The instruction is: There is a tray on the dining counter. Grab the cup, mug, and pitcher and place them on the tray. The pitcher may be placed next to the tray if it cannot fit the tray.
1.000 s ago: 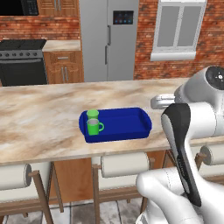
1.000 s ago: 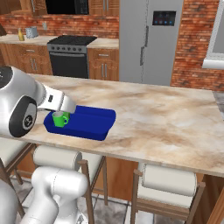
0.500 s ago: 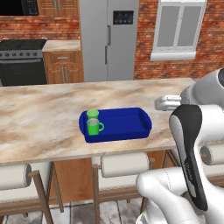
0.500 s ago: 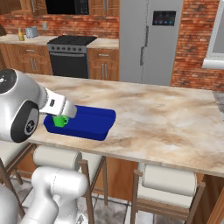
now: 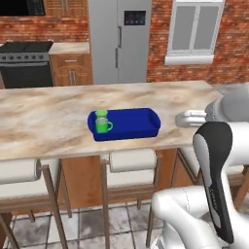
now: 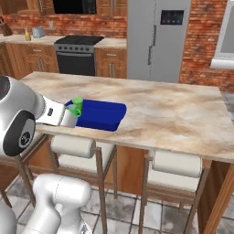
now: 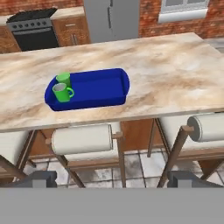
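The blue tray lies on the dining counter near its front edge. At the tray's left end stand the green mug, handle to the right, and just behind it the green cup. The hand view looks down on them from over the stools: tray, mug, cup. My gripper is open, its fingertips far apart with nothing between them, well back from the counter. From the right base, the cup peeks over my hand at the tray. The pitcher is out of view.
Padded stools are tucked under the counter's front edge. Beyond the counter stand a steel fridge, a black stove and wooden cabinets against a brick wall. To the right of the tray is bare stone counter top.
The whole picture has shifted a little, so the base has moved. My arm has drawn back a little. Cup and mug have stayed on the tray; the gripper has stayed open.
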